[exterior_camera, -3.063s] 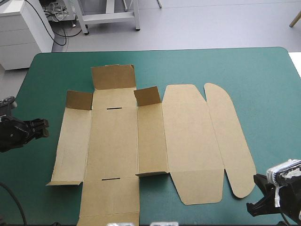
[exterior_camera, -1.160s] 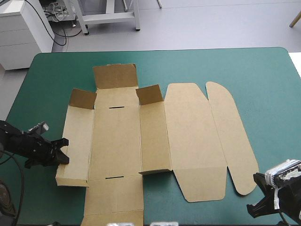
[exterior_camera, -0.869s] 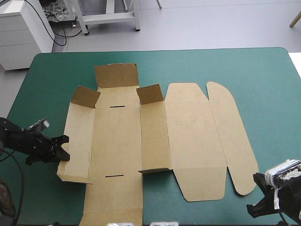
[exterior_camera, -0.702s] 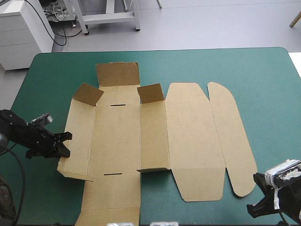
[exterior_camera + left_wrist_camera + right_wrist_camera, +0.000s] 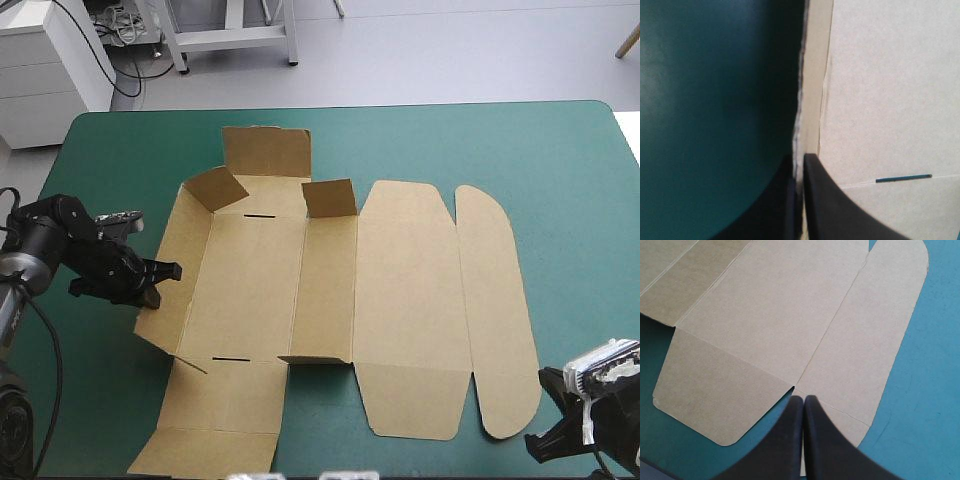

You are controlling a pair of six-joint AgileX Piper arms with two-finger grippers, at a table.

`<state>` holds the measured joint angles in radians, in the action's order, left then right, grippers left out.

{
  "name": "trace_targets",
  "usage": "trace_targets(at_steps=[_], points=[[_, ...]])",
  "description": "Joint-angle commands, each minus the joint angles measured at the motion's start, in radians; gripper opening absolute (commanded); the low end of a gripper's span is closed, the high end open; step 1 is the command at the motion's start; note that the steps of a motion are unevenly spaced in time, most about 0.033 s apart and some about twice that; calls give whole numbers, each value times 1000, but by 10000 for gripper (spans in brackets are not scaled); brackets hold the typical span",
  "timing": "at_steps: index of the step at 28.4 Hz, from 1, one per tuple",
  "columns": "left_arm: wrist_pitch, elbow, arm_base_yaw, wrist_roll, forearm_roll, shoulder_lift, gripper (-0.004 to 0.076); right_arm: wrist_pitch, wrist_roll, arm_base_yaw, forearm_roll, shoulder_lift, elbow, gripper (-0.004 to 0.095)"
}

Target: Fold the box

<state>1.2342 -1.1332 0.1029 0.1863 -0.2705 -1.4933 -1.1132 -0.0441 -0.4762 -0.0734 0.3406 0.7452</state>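
Observation:
The brown box [image 5: 330, 300] lies as a cut sheet on the teal-green cover, its lid panels flat toward the right. Its left side wall [image 5: 172, 290] is tilted up, and two small corner flaps and the far end flap stand raised. My left gripper [image 5: 165, 278] is at that wall's outer edge. In the left wrist view its black fingers [image 5: 812, 200] are all but shut, with the board's edge [image 5: 810, 100] between them. My right gripper [image 5: 545, 445] is at the near right corner. It is shut [image 5: 804, 399] well above the lid's near end [image 5: 790, 315] and holds nothing.
The box's near flap [image 5: 215, 430] reaches close to the table's near edge. Bare teal-green cover [image 5: 570, 170] shows to the right of the lid and along the far edge. My left arm [image 5: 60, 230] lies over the table's left side.
My left gripper came in from the left and shut on the left wall's edge. The whole sheet has slid and turned a little to the right. The right arm has not moved.

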Motion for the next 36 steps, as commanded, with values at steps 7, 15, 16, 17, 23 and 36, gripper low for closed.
trace_targets(at_steps=[7, 15, 16, 17, 23, 36], points=[[47, -30, -6, 14, -30, 30, 8, 64, 7, 2, -7, 11, 24, -21], [47, -30, -6, 38, -59, 30, 479, 62, 10, 2, -7, 11, 24, -21], [47, -30, -6, 38, -59, 30, 540, 62, 10, 2, -7, 11, 24, -21], [47, -36, -6, 38, -59, 30, 604, 62, 10, 2, -7, 11, 24, -21], [45, -143, -6, 35, -61, 30, 692, 62, 10, 2, -7, 11, 24, -21], [43, -407, -4, 4, -199, 46, 692, 50, 10, 2, -7, 11, 24, -21]])
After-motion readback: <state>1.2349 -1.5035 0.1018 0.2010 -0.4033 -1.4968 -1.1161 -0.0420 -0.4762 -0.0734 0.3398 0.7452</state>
